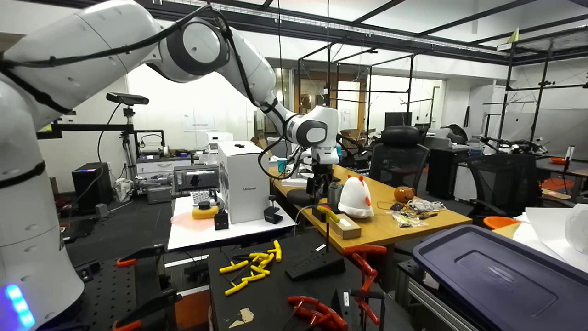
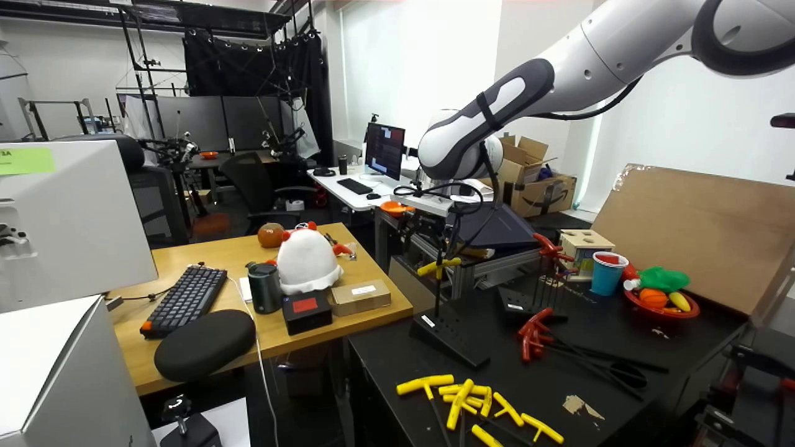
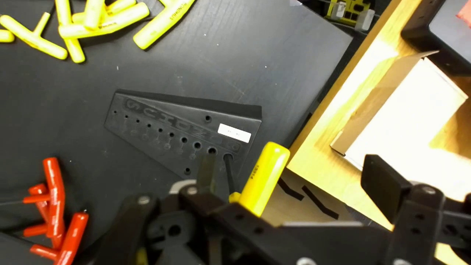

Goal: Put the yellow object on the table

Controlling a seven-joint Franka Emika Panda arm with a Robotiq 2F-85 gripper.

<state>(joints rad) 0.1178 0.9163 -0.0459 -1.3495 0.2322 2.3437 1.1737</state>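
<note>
In an exterior view, your robot arm [image 1: 200, 46] reaches from the left across a black surface [image 1: 271, 303]. The tool [image 1: 319, 187] points down near the yellow-handled key [image 1: 329, 214], which stands upright in a black stand [image 1: 317, 270] on that surface. Loose yellow-handled keys [image 1: 252, 266] lie heaped to its left; red-handled keys [image 1: 317, 310] are nearer. Farther off, a wooden surface [image 1: 404, 234] holds a white plush toy [image 1: 355, 197] and a cardboard box [image 1: 347, 227].

In an exterior view, the loose yellow-handled keys lie on the near side, the stand farther back. Far right are a blue cup [image 2: 607, 277] and a red bowl [image 2: 660, 315]. On the left, the wooden surface carries a keyboard [image 2: 185, 301] and a dark tumbler [image 2: 264, 287].

In the wrist view, your tool's 2 fingers [image 3: 383, 182] are spread wide. The yellow-handled key shows between them, partly hidden by the tool; you cannot tell whether they touch. Its shaft sits in the rightmost hole of the stand's row, near a white label [image 3: 234, 133].
</note>
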